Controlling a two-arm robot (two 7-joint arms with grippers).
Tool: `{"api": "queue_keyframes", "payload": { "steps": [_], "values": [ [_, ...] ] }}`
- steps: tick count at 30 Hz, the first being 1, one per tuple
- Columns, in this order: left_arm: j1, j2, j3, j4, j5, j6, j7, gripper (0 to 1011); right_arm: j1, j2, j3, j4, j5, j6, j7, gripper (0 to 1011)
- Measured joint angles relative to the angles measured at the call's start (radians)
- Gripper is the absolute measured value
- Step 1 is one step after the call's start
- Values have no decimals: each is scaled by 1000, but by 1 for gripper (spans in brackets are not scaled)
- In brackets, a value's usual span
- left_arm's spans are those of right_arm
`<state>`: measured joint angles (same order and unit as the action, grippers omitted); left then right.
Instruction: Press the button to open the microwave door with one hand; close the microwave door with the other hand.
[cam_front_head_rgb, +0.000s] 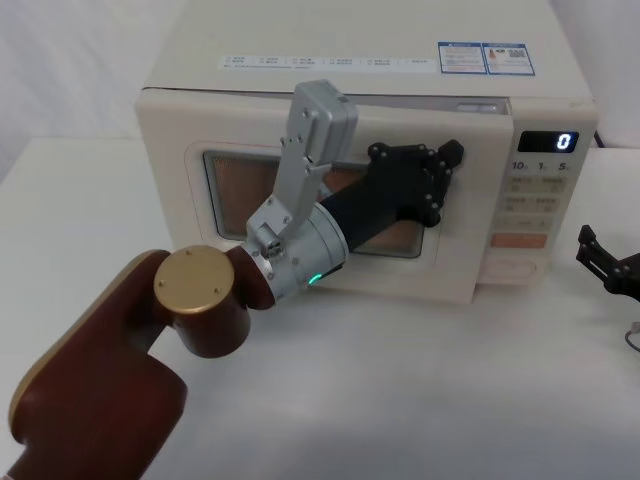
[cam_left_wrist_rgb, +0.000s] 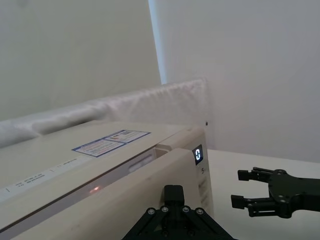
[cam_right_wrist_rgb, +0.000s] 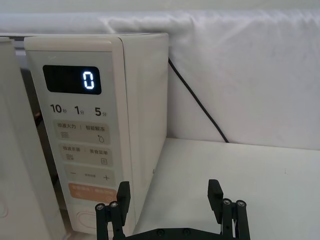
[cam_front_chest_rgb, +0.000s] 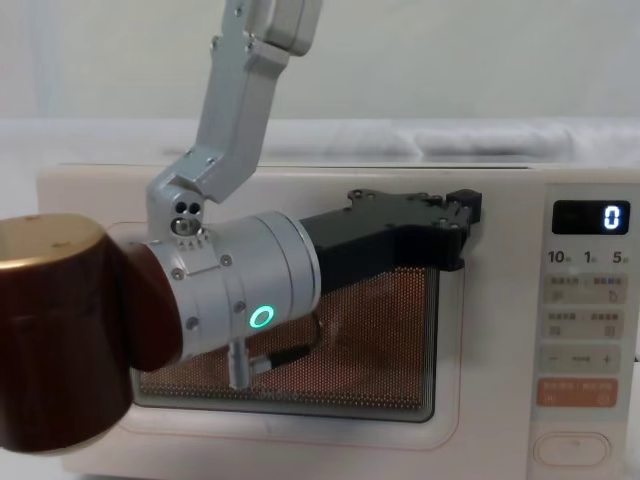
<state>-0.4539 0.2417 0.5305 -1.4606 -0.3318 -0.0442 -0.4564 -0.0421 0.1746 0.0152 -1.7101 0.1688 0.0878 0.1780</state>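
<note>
While the head view shows the left gripper (cam_front_head_rgb: 446, 172) against the microwave door (cam_front_head_rgb: 200, 150) near the control panel (cam_front_head_rgb: 538, 200), fingers unclear, the right wrist view shows the right gripper (cam_right_wrist_rgb: 170, 194) spread beside the button (cam_right_wrist_rgb: 88, 218), display (cam_right_wrist_rgb: 72, 80) reading "0".

Display (cam_right_wrist_rgb: 72, 80) reads "0"; control panel (cam_right_wrist_rgb: 82, 145) apparently "10, 1, 5".

A plain white tabletop (cam_front_head_rgb: 420, 380) spreads across the foreground, evenly lit. Along its far edge runs a soft white fabric backdrop (cam_right_wrist_rgb: 240, 65), wrinkled and bulging where it meets the surface. A thin black power cable (cam_right_wrist_rgb: 197, 102) trails down that cloth. Above stands a bare pale wall (cam_left_wrist_rgb: 235, 65).
</note>
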Motion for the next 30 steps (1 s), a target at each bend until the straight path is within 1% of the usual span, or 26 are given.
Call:
{"api": "queue_keyframes", "payload": {
  "steps": [10,22,30],
  "values": [
    [-16,-30,-6,30,17,-11,16,0,0,0,0,0,0,0,0,1002],
    [-13,-49,-14,41,38,-24,35,0,0,0,0,0,0,0,0,1002],
    [-24,-63,-15,62,55,-23,42,0,0,0,0,0,0,0,0,1003]
  ]
}}
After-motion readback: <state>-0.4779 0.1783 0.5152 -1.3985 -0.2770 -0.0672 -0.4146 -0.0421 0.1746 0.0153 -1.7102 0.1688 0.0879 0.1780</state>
